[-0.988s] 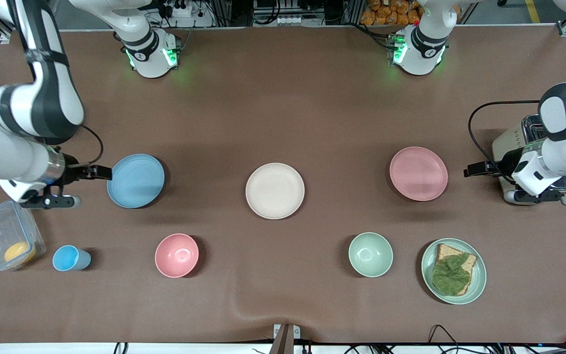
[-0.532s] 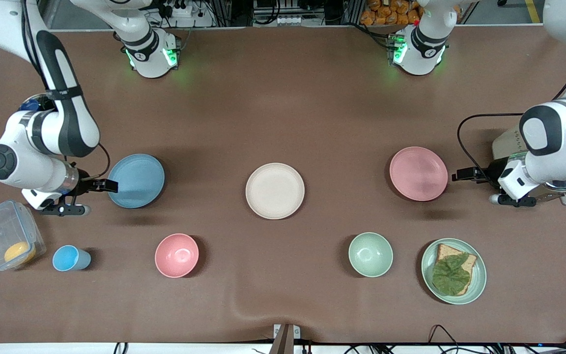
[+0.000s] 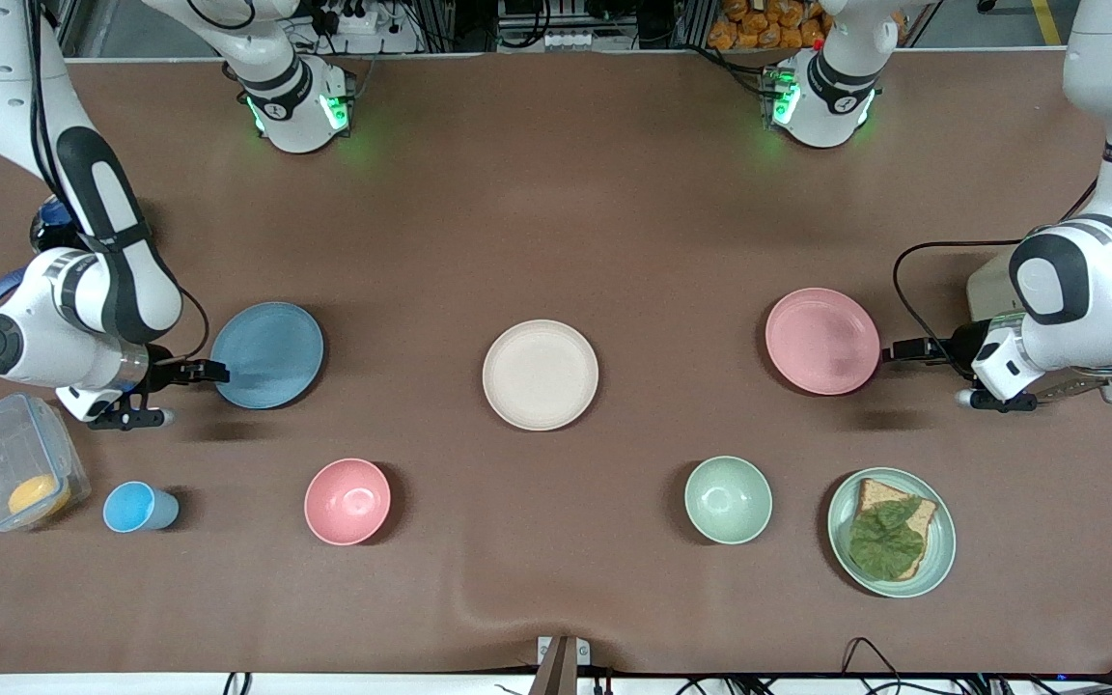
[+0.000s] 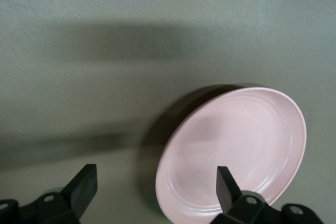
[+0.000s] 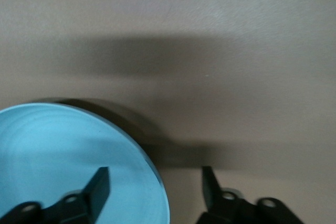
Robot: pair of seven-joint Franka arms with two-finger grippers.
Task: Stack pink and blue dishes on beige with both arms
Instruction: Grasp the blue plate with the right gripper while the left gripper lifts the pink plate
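Beige plate (image 3: 540,375): I see it flat at the middle of the desk (image 3: 556,222), between the two coloured plates and well apart from both.

Blue plate (image 3: 267,354): toward the right arm's end of the desk; level with the beige plate in the front view.

Pink plate (image 3: 822,341): toward the left arm's end of the desk, resting flat.

Right gripper (image 3: 209,372): at the blue plate's rim on the side away from the beige plate. From the front I cannot read its fingers; my right wrist view shows them apart, one finger (image 5: 97,187) over the blue plate (image 5: 73,161), the other over bare desk, the rim between them, not clamped.

Left gripper (image 3: 903,349): just beside the pink plate's rim. From the front it appears as a dark tip; my left wrist view shows the fingers (image 4: 226,184) spread wide, one over the pink plate (image 4: 236,150), the other over bare desk.

Nearer the front camera: pink bowl (image 3: 347,501), green bowl (image 3: 728,499), green plate (image 3: 942,565) carrying bread with a leaf, blue cup (image 3: 136,508), clear container (image 3: 11,473) holding something orange.
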